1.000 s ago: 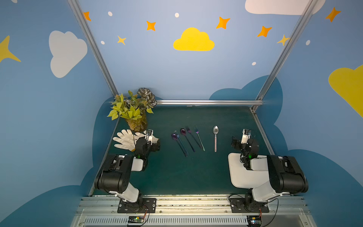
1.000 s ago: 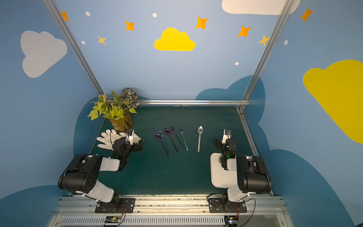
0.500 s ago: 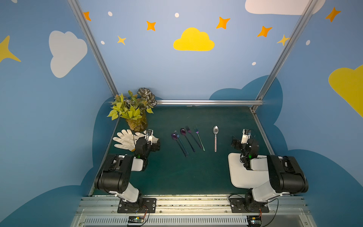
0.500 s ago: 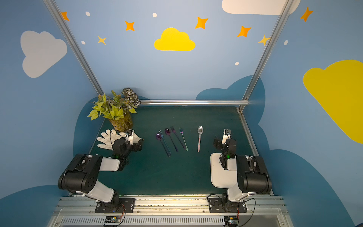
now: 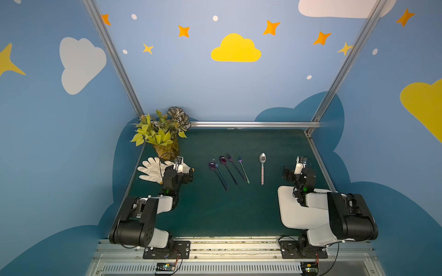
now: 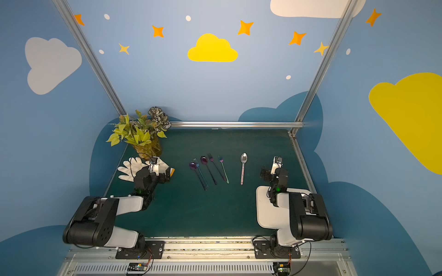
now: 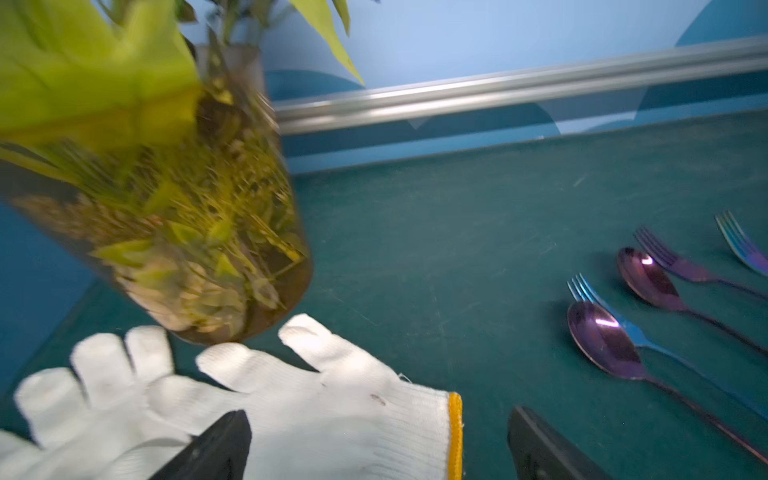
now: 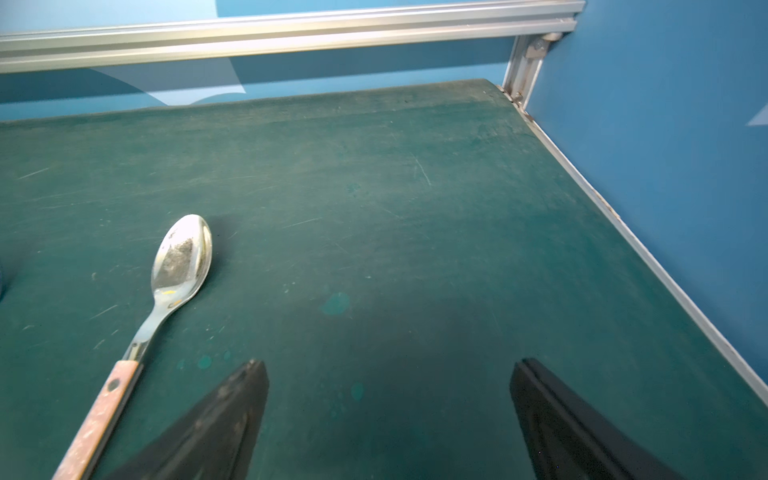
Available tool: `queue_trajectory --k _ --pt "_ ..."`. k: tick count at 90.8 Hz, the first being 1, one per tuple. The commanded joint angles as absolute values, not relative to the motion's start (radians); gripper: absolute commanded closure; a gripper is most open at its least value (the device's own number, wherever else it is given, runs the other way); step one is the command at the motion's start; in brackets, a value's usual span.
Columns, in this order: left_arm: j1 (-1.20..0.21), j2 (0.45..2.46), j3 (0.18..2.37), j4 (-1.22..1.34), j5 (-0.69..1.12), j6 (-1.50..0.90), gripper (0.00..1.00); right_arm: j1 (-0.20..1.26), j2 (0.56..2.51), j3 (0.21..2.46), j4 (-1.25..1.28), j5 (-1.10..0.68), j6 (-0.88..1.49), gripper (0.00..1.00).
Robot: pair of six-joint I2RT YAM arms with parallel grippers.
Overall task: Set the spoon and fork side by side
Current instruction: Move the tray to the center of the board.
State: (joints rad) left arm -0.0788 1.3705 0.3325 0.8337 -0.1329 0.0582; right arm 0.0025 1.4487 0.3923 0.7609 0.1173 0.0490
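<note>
Right wrist: right hand spread between spoon, mat edge; left hand spread.

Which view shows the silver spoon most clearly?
Right wrist view: the silver spoon is close and sharp, handle end cropped. Both top views show it whole but small; the left wrist view misses it.

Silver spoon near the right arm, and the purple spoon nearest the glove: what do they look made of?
Silver spoon: bare polished metal, likely steel; the bowl shows mirror reflections and dull smudges. Its handle has speckled pinkish scales with a dark rivet, plastic or resin, hard to say. Purple spoon: metal with a glossy iridescent purple coating and a sharp highlight.
</note>
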Motion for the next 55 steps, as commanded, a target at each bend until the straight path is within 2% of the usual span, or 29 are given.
queue_trajectory --k 1,7,22,30,39,55 --pt "-0.083 1.203 0.352 0.652 -0.240 -0.012 0.00 -0.006 1.334 0.484 0.524 0.214 0.143 0.03" --pt "-0.083 1.106 0.388 0.473 -0.280 -0.106 0.00 -0.027 1.272 0.528 0.342 0.276 0.300 0.07" --pt "-0.068 0.915 0.534 -0.122 -0.315 -0.479 0.00 -0.087 1.123 0.662 -0.136 0.080 0.478 0.19" --pt "-0.063 0.836 0.572 -0.312 -0.188 -0.612 0.00 -0.043 1.088 0.746 -0.382 -0.002 0.539 0.25" --pt "-0.064 0.773 0.571 -0.430 -0.011 -0.712 0.00 0.063 1.093 0.803 -0.642 -0.013 0.593 0.24" --pt "-0.069 0.773 0.583 -0.634 0.265 -0.739 0.00 0.306 1.205 0.842 -0.899 -0.085 0.673 0.26"
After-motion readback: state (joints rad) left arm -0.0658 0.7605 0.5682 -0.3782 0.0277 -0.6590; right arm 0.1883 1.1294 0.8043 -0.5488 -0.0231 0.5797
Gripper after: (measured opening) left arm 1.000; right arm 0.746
